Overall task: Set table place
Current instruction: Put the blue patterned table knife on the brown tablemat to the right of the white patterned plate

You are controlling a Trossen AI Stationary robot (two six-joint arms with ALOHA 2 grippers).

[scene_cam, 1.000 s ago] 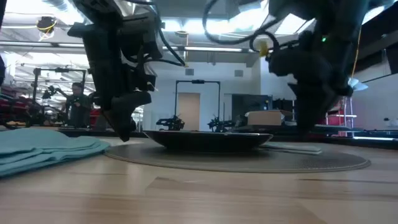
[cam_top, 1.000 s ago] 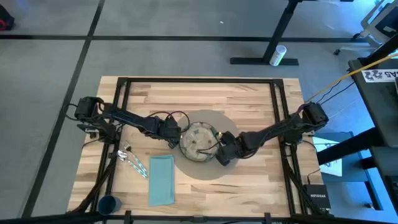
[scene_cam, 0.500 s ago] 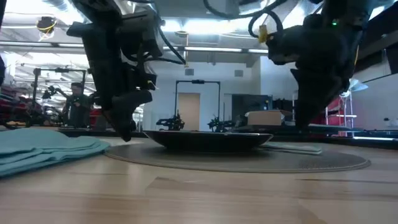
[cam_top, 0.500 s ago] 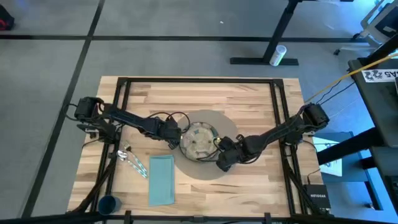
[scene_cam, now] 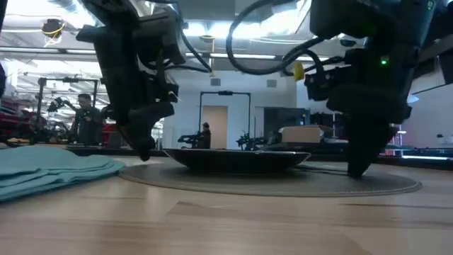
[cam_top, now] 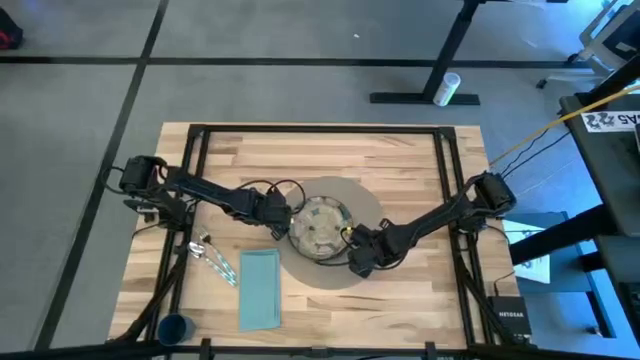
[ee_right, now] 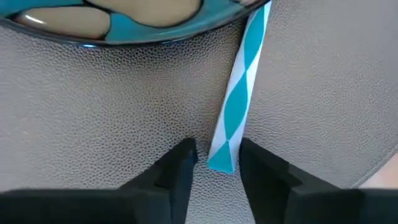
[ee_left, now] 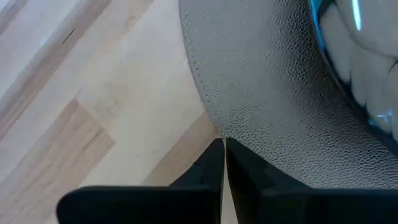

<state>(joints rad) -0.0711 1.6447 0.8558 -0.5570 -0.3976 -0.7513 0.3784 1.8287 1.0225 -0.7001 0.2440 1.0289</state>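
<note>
A patterned plate [cam_top: 320, 226] sits on the round grey-brown placemat [cam_top: 375, 210] at the table's middle. A utensil with a teal-and-white striped handle [ee_right: 239, 93] lies on the mat just right of the plate. My right gripper [ee_right: 217, 152] is low over the mat, open, one finger on each side of the handle's near end, with a gap on both sides. My left gripper [ee_left: 224, 144] is shut, its tips at the mat's left rim [ee_left: 208, 121]. The teal napkin [cam_top: 260, 288], two more utensils [cam_top: 215, 260] and a dark-blue cup [cam_top: 175, 327] lie at the near left. My left gripper has its shut fingertips [ee_left: 214, 158] at the placemat's left rim, coming down at a slant from the table's left. Whether they touch or pinch the rim, I cannot tell.
The black frame's bars [cam_top: 195, 180] run along the table's left and right sides and its far edge. Bare wood [cam_top: 420, 300] lies near right of the mat and beyond it toward the far edge. The low view shows a workshop behind the table, with a person [scene_cam: 86, 117].
My right gripper has moved a little toward the table's near edge and come down until its fingertips stand at the mat's surface around the striped handle's end. The left gripper, plate and mat have kept still.
</note>
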